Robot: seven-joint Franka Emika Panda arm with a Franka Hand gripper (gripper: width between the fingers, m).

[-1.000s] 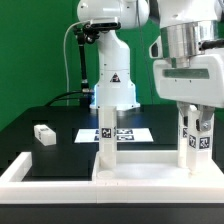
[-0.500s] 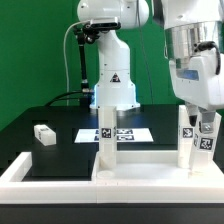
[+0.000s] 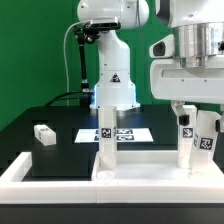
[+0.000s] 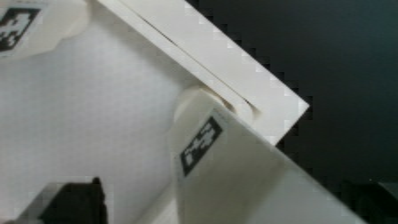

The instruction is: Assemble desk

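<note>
White flat rectangular plastic tabletop panel [image 3: 140, 170] lies flat at lower centre of the exterior view, pushed into the corner of the low white U-shaped border wall [image 3: 60, 190]. My read: the wall braces it so it can't slide while legs go in.

Three short white square-section tagged legs stand on it, the far-right one leaning: left leg [image 3: 105, 140] at centre, right leg [image 3: 187, 140] and far-right leg [image 3: 207, 142] at the exterior view's right. Can't tell how firmly seated they are.

Gripper [image 3: 197, 110] hangs just above the two right-hand legs, fingers spread wide and holding nothing. The wrist view agrees: one dark finger [image 4: 71, 200] at the frame edge stands apart from the nearest tagged leg.

One loose white leg block [image 3: 43, 133] lies on its side on the black table [image 3: 40, 150], left of frame, well apart from the panel. I take it as the fourth leg, next to fetch.

The marker board [image 3: 130, 133] lies flat behind the panel.
</note>
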